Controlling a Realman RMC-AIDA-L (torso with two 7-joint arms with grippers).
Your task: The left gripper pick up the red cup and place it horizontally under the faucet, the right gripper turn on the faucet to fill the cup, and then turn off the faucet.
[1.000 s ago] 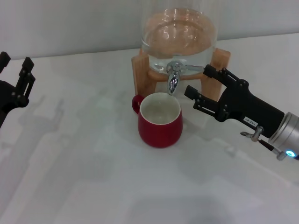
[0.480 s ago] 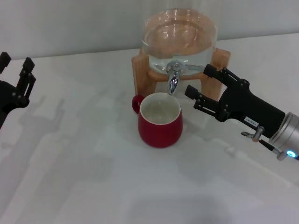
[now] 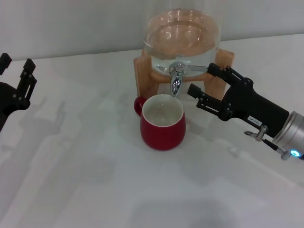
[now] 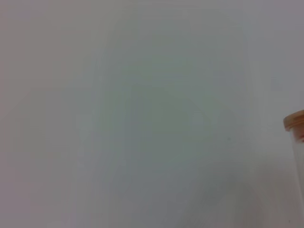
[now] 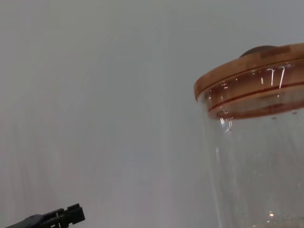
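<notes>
The red cup (image 3: 162, 123) stands upright on the white table, its cream inside showing, handle to the left, right below the chrome faucet (image 3: 176, 78) of the glass water dispenser (image 3: 182, 35). My right gripper (image 3: 202, 80) is open, its fingers just right of the faucet, one finger near the lever's end. My left gripper (image 3: 15, 65) is open and empty at the far left edge, well away from the cup. The right wrist view shows the dispenser's glass wall and wooden lid (image 5: 247, 71).
The dispenser rests on a wooden stand (image 3: 142, 71) at the back of the white table (image 3: 95, 180). A pale wall rises behind it. A tip of the left gripper shows far off in the right wrist view (image 5: 52, 218).
My right gripper has stayed in place beside the faucet lever. The cup and the left gripper have not moved.
</notes>
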